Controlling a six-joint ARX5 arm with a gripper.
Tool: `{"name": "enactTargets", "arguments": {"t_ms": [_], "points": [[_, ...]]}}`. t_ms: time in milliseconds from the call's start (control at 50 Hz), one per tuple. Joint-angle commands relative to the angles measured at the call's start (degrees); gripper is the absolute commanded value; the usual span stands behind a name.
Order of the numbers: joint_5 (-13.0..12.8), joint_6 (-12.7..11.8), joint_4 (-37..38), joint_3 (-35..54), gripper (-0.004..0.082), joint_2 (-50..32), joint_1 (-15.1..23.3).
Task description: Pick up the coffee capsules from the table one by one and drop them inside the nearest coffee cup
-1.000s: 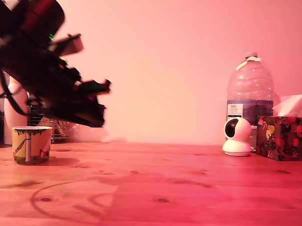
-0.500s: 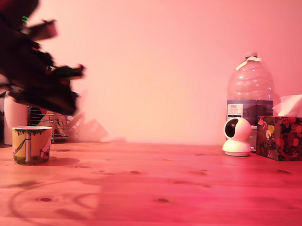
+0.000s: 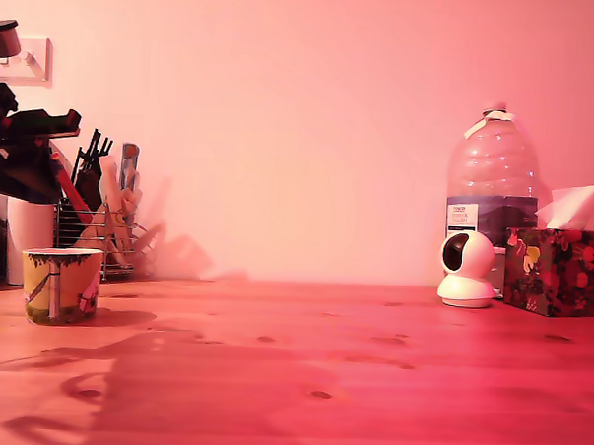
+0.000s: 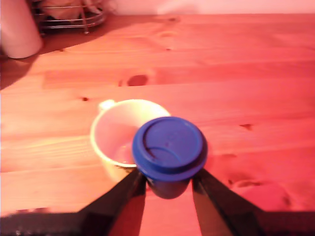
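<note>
I see my gripper (image 4: pixel 168 189) squeezing a blue capsule (image 4: pixel 170 150) tight between its two fingers, right above the open yellow cup (image 4: pixel 118 135) on the wooden table (image 4: pixel 256 73).

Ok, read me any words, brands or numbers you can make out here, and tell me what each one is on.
Bottle label: a small logo in its upper corner and lines of print below, all too small and blurred to read.
Cup: printed drawings only, no words to be seen.
Tissue box: a flower pattern, no text visible.
Capsule held in the gripper: plain blue lid with curved embossed lines, no lettering.
</note>
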State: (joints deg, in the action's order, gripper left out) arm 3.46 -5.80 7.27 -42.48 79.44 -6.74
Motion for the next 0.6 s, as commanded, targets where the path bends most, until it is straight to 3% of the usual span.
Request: {"name": "enactTargets", "arguments": {"t_ms": [0,380,580], "points": [[0.22,0.28,0.48,0.68,0.0110,-0.72,-0.15],[0.59,0.37,-6.56,-8.26,0.0112,5.86,-0.13],[0.57,0.37,-13.90,-16.17,0.0112,11.45,0.02]]}}
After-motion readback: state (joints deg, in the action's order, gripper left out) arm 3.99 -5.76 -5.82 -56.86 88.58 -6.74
